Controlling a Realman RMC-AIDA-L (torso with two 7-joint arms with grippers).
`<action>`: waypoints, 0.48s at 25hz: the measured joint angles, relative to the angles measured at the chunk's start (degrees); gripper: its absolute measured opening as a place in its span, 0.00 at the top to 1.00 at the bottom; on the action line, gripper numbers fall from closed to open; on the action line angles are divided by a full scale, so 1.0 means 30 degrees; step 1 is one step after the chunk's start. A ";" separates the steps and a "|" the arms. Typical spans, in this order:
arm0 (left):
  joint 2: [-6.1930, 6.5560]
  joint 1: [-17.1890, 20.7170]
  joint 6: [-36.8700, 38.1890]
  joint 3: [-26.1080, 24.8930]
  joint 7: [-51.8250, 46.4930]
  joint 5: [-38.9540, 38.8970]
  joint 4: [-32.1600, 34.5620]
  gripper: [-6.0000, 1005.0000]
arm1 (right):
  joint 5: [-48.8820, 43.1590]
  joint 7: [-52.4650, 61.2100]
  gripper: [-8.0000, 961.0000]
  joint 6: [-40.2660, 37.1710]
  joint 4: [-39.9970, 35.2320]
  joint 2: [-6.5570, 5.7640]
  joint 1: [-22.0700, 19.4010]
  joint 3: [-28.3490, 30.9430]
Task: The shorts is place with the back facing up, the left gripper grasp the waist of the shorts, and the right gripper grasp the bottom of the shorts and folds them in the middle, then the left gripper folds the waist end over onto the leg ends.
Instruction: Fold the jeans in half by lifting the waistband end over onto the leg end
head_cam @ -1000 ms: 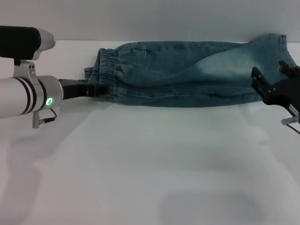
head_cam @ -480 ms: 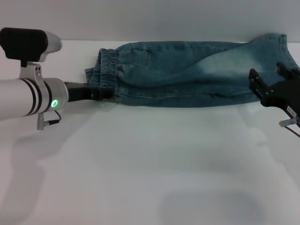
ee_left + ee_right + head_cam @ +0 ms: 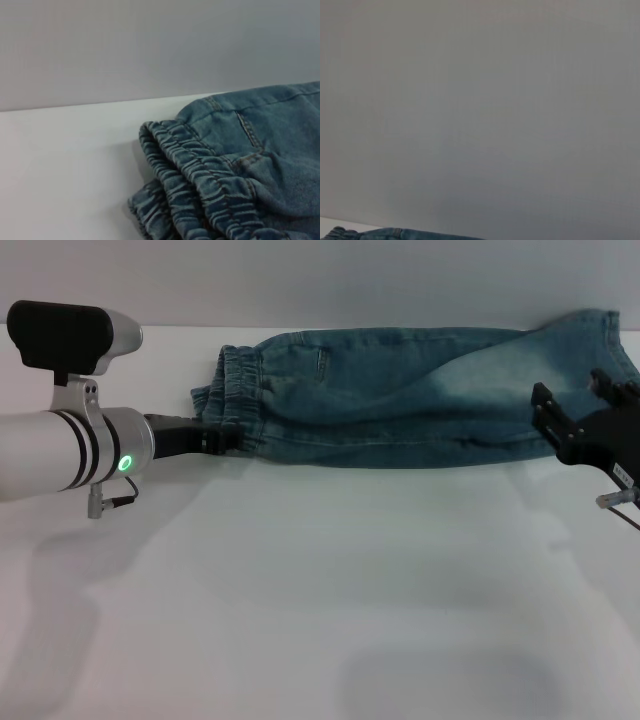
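The blue denim shorts (image 3: pixel 400 395) lie folded lengthwise along the far side of the white table (image 3: pixel 320 580). The elastic waist (image 3: pixel 240 385) is on the left and the leg ends (image 3: pixel 590 340) on the right. My left gripper (image 3: pixel 228 437) is closing on the near corner of the waist, and the gathered waistband (image 3: pixel 200 180) fills the left wrist view. Over the near edge of the leg ends my right gripper (image 3: pixel 575 400) stands open, holding nothing. In the right wrist view only a sliver of the shorts (image 3: pixel 395 234) shows.
A grey wall (image 3: pixel 320 280) rises right behind the table's far edge, close to the shorts. The white tabletop stretches toward me in front of the shorts.
My left gripper has moved slightly to the right, shifting the waist with it and bunching the fabric a little. The right gripper has barely moved.
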 joint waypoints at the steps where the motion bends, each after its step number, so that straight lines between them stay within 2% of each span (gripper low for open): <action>1: 0.0001 0.0025 0.0049 0.0021 0.0005 -0.0053 -0.0003 0.32 | 0.0001 0.0000 0.37 0.0000 0.0003 0.0000 -0.0006 0.0001; 3: 0.0004 0.0057 0.0064 0.0033 0.0019 -0.0073 -0.0014 0.33 | 0.0001 0.0000 0.37 0.0000 0.0022 0.0000 -0.0022 0.0004; 6: 0.0004 0.0106 0.0224 0.0046 0.0120 -0.0085 -0.0003 0.55 | 0.0002 -0.0002 0.37 0.0000 0.0111 -0.0001 -0.0058 0.0004; 10: -0.0023 0.0106 0.0288 0.0101 0.0217 -0.0115 0.0002 0.76 | 0.0001 -0.0076 0.37 0.0000 0.0242 0.0000 -0.0121 0.0004; 12: -0.0027 0.0106 0.0312 0.0137 0.0234 -0.0141 -0.0004 0.79 | 0.0001 -0.0096 0.37 0.0002 0.0300 0.0000 -0.0168 0.0004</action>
